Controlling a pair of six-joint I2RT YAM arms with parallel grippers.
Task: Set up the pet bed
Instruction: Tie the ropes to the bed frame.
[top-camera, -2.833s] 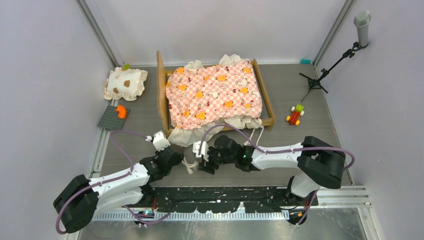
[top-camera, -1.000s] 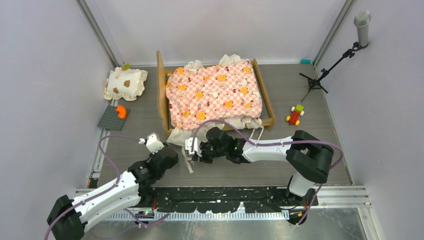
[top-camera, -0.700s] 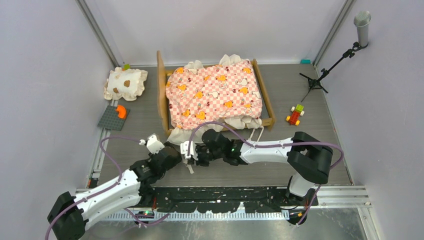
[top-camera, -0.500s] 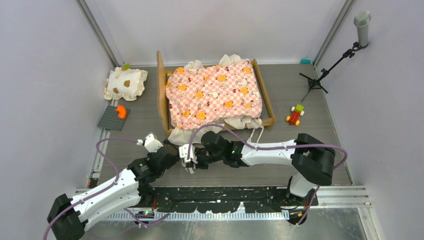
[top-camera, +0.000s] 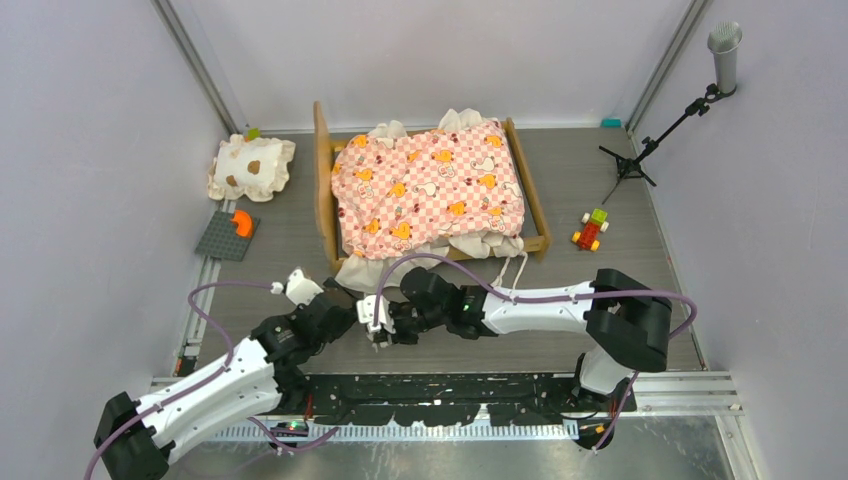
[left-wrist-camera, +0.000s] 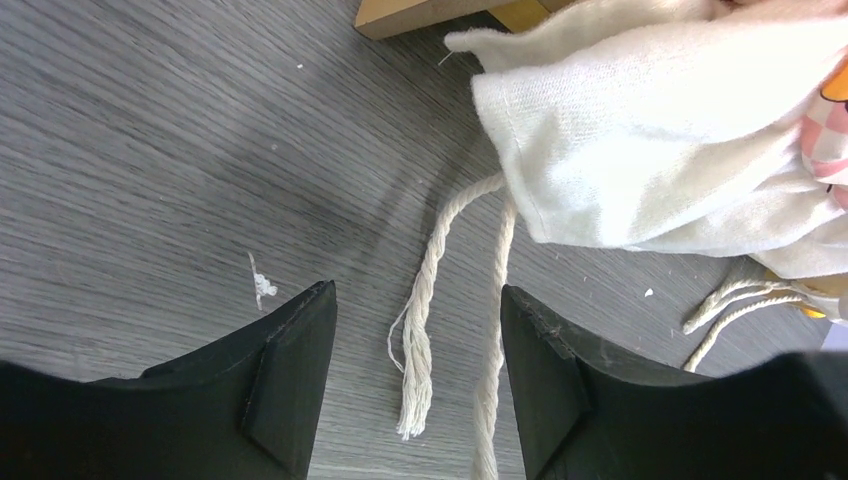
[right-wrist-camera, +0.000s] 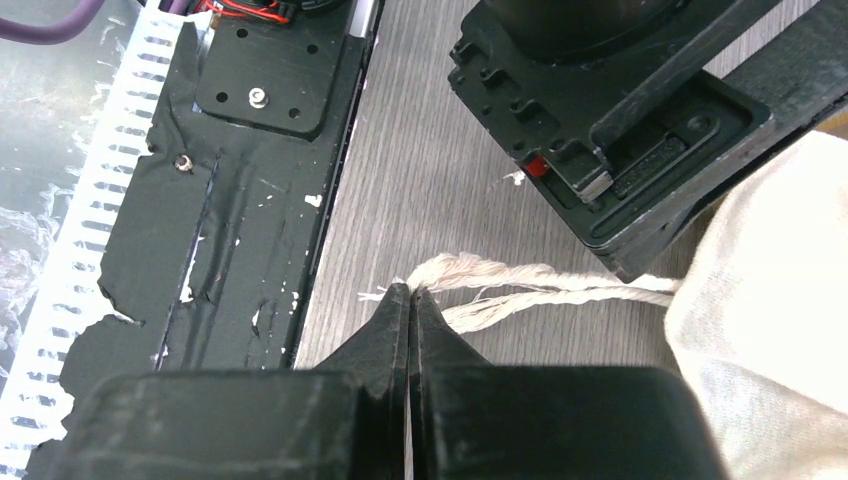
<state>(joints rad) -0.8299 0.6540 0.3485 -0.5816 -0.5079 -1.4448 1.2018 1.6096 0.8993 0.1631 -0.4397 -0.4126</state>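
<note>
Pet bed (top-camera: 430, 190) beyond right pincer (right-wrist-camera: 411, 300) on cord (right-wrist-camera: 540, 283)

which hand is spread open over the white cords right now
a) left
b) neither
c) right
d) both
a: the left wrist view shows the left hand standing open with the cords lying in its gap, while the right hand is pinched shut at the cords' frayed end.

Even, bright, diffuse light throughout; shadows are soft, the top view is sharp, and close black wrist-view foregrounds blur slightly.
</note>
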